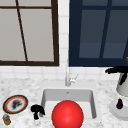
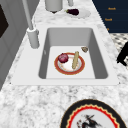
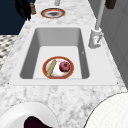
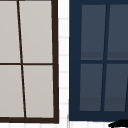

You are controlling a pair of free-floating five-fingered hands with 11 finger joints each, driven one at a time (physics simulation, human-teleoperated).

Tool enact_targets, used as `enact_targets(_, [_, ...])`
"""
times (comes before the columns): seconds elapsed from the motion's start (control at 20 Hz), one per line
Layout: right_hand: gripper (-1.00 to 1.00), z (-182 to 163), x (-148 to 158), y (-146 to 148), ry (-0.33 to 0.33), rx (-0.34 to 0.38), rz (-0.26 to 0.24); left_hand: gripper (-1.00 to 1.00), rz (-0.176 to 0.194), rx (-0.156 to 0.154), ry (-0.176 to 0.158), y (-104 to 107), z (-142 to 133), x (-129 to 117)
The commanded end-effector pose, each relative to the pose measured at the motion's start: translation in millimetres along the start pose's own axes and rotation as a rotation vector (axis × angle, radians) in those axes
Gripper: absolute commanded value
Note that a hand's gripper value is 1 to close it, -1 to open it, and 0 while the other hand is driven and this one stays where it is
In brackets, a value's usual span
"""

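My left hand floats by the sink's front left corner, fingers hanging loose and holding nothing. In the right side view the left hand hangs off the counter's front edge beside a small brown jar. It also shows in the left side view. My right hand lies flat in the air at the top of a pale canister, fingers pointing left; its edge shows in the upper view. In the sink a red-rimmed plate carries a red onion and a breadstick.
A large red ball covers the sink's front. A patterned plate and the jar sit on the left counter. An eggplant lies on a white plate at the right. The faucet stands behind the basin.
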Motion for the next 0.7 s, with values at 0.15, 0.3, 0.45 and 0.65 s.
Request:
enact_targets(0.15, [-1.00, -7.2, 8.7, 11.8, 0.143, -0.031, 0.047, 0.00, 0.000, 0.000, 0.000, 0.0, 0.0, 0.0])
enact_targets(0.3, [-1.00, -20.4, 8.0, 14.1, 0.136, 0.000, 0.056, 0.00, 0.000, 0.000, 0.000, 0.0, 0.0, 0.0])
enact_targets(0.45, [-1.00, -37.2, -3.6, 11.0, 0.115, 0.056, 0.075, 0.00, 0.000, 0.000, 0.000, 0.0, 0.0, 0.0])
enact_targets(0.65, [-1.00, -39.5, -9.9, 9.3, 0.189, 0.011, 0.044, 0.00, 0.000, 0.000, 0.000, 0.0, 0.0, 0.0])
